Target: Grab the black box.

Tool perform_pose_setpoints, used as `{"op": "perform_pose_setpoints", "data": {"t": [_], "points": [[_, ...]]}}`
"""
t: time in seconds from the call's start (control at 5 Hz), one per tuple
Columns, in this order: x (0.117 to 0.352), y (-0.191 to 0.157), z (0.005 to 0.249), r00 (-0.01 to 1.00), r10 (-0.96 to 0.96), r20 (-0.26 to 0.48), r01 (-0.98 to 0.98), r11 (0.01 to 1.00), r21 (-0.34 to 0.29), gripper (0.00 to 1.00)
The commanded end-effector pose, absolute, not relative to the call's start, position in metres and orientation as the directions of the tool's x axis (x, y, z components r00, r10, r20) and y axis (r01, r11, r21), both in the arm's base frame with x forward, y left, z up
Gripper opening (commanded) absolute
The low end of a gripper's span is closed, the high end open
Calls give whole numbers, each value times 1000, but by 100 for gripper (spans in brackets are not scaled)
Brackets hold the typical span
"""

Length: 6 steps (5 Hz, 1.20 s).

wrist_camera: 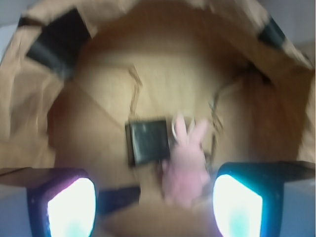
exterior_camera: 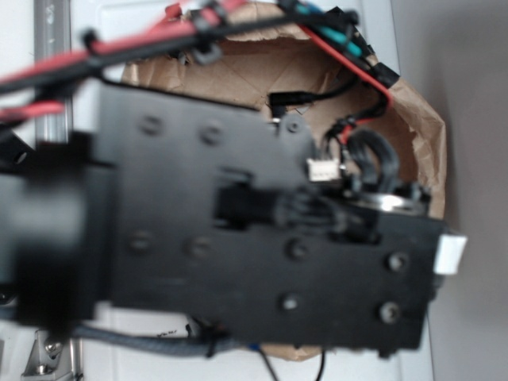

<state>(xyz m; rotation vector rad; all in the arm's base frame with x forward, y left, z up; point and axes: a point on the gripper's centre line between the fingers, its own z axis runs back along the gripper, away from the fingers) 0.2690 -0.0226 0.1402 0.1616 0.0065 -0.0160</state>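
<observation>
In the wrist view, strips of flat black tape [wrist_camera: 57, 42] are seen at the upper left of the frame, stuck on the crumpled brown paper lining [wrist_camera: 163, 64] of a bowl-like enclosure. Left of centre, the small glossy black box [wrist_camera: 148, 142] is found lying on the paper floor, its right edge touching or just beside the soft pink plush toy [wrist_camera: 186, 158]. Two glowing cyan-white fingertip pads [wrist_camera: 71, 207] are seen at the lower left and lower right corners; the gripper [wrist_camera: 154, 205] is spread wide with nothing held between them, and the box sits above the gap. In the exterior view, the paper is largely hidden by the blurred black arm plate [exterior_camera: 238, 230] with screws and red and black cables [exterior_camera: 95, 55].
</observation>
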Motion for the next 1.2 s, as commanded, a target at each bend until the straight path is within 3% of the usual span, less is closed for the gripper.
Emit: {"op": "perform_pose_setpoints", "data": {"t": [0.0, 0.2, 1.0], "points": [[263, 18, 88, 994, -74, 81, 68, 995, 73, 100], [247, 21, 72, 996, 32, 83, -34, 999, 22, 100], [267, -46, 41, 998, -61, 6, 61, 980, -189, 100]]}}
